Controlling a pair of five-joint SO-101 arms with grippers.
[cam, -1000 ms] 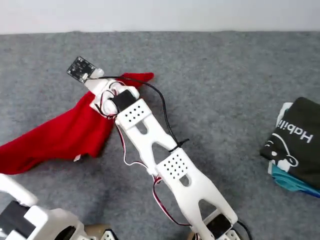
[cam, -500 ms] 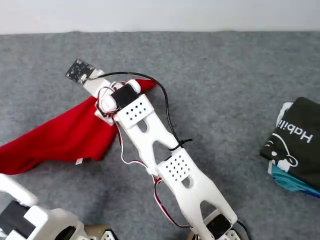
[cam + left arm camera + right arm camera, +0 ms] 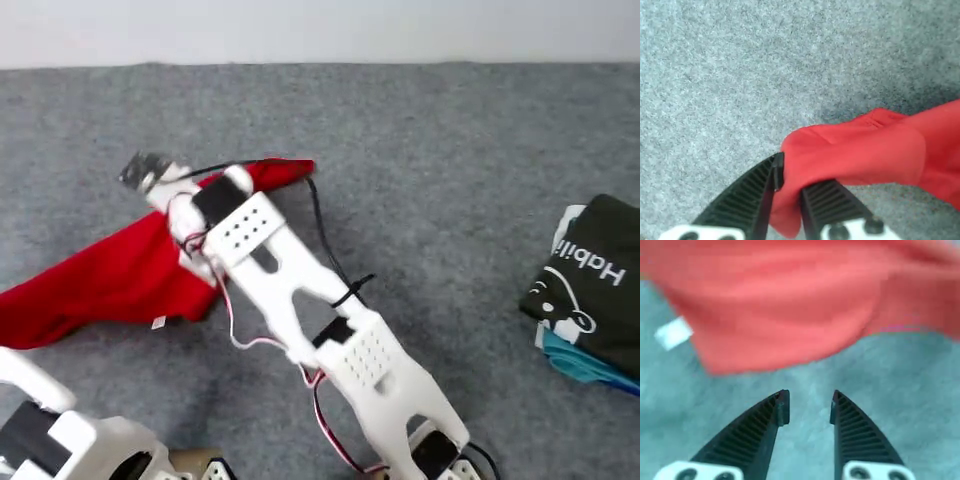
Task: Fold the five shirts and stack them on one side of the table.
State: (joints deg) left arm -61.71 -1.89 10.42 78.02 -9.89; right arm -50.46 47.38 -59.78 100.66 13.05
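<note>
**Red shirt [image 3: 110,280] pinched at one end, fold not yet started**

Nearest me, the left gripper [image 3: 791,182] is clamped on the red shirt. Its ribbed fingers [image 3: 760,187] are nearly together with a rounded fold of cloth between them. I read that hold as an anchor, so the cloth can be pulled flat from the other end. The left arm [image 3: 60,435] sits low at the near left corner in the high view.

The shirt lies as a long rumpled strip across the left half of the table [image 3: 450,150]. It runs from the near left edge out to a point past the right arm [image 3: 300,290]. It isn't spread, so I judge it needs flattening before any fold.

The right arm stretches diagonally over the strip's far part. The right gripper [image 3: 808,407] hangs above bare table just beside the shirt's edge, jaws narrowly apart and holding nothing. A white tag [image 3: 672,333] shows at that edge. My guess is it's lining up for a hem grab, and the risk is catching one layer only.

Well apart at the far right edge sits a stack of folded shirts [image 3: 590,290], a dark one on top and teal under it. I can't count the layers. The red one likely ends up there.
</note>
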